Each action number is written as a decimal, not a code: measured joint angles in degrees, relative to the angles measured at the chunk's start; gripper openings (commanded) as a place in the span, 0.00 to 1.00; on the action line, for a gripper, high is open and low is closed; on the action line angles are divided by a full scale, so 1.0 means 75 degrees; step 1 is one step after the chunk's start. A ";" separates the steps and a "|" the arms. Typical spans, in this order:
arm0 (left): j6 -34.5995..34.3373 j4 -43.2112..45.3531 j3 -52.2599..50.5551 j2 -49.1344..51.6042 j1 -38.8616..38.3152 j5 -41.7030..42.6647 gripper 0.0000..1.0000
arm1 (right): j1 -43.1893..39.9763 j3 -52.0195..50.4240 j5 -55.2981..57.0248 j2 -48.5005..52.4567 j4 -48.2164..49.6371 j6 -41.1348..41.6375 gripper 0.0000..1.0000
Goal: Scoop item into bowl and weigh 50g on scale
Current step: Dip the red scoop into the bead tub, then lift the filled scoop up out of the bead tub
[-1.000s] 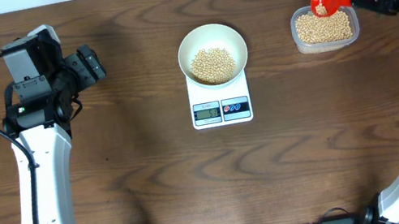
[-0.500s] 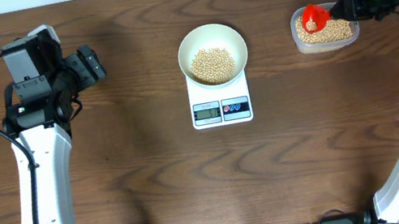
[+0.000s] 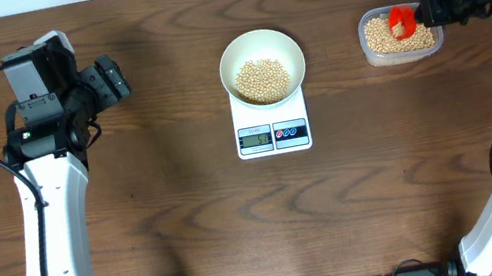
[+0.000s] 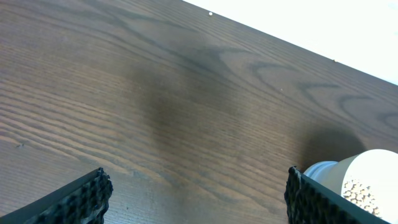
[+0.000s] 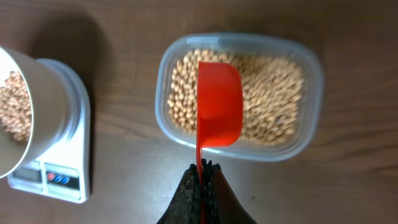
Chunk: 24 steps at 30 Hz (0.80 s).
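R gripper [image 5: 200, 180] is clenched on the thin handle of the red scoop [image 5: 219, 102], pinching it at the far end so the cup reaches out over the clear plastic tub [image 5: 314, 74]. The cup's rounded back faces the wrist cam. I judge it's angled to dig into the pale-tan beans [image 5: 273, 99] there, though whether it's loaded I can't tell.

A heap of beans already lies in the white bowl [image 3: 257, 45], which sits centred on the scale [image 3: 273, 136], so each added scoop registers (display too small to read).

L gripper [image 3: 109, 79] hangs released, jaws wide, holding nothing, parked well left of the scale, prob. to keep clear.
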 measured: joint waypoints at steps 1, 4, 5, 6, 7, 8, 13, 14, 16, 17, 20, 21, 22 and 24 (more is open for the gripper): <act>0.0000 0.0000 0.0000 0.0000 0.0000 0.0000 0.91 | 0.0105 0.0000 0.0154 -0.0099 0.0076 0.0000 0.01; 0.0000 0.0000 0.0000 0.0000 0.0000 -0.0003 0.91 | 0.0603 0.0003 0.0740 -0.0440 0.0192 0.0000 0.01; 0.0000 0.0000 0.0000 0.0000 0.0000 0.0000 0.91 | 0.0825 0.0006 0.1005 -0.0539 0.0178 0.0000 0.01; 0.0000 0.0000 0.0000 0.0000 0.0000 0.0000 0.91 | 0.1005 0.0012 0.1236 -0.0600 0.0160 0.0000 0.01; 0.0000 -0.0003 0.0000 0.0000 0.0000 0.0000 0.91 | 0.1221 0.0023 0.1515 -0.0650 0.0119 0.0000 0.01; 0.0000 0.0000 0.0000 0.0000 0.0000 0.0000 0.91 | 0.1390 0.0023 0.1749 -0.0667 0.0079 0.0000 0.01; 0.0000 0.0000 0.0000 0.0000 0.0000 0.0000 0.91 | 0.1923 0.0023 0.2652 -0.0670 0.0000 0.0000 0.01; 0.0000 0.0000 0.0000 0.0000 0.0000 0.0000 0.91 | 0.1935 0.0023 0.2766 -0.0670 0.0000 0.0003 0.01; 0.0000 0.0000 0.0000 0.0000 0.0000 -0.0003 0.91 | 0.1920 0.0023 0.2923 -0.0670 -0.0003 0.0038 0.01; 0.0000 0.0000 0.0000 0.0000 0.0000 -0.0003 0.91 | 0.1897 0.0023 0.3013 -0.0670 0.0000 0.0064 0.01; 0.0000 0.0000 0.0000 0.0000 0.0000 0.0000 0.91 | 0.1830 0.0023 0.3139 -0.0670 0.0000 0.0102 0.01; 0.0000 -0.0003 0.0000 0.0000 0.0000 0.0000 0.91 | 0.1804 0.0023 0.3153 -0.0670 0.0000 0.0114 0.01; 0.0000 0.0000 0.0000 0.0000 0.0000 0.0000 0.91 | 0.1786 0.0023 0.3174 -0.0670 0.0000 0.0117 0.01; 0.0000 0.0000 0.0000 0.0000 0.0000 0.0000 0.91 | 0.1722 0.0023 0.3171 -0.0670 -0.0009 0.0119 0.01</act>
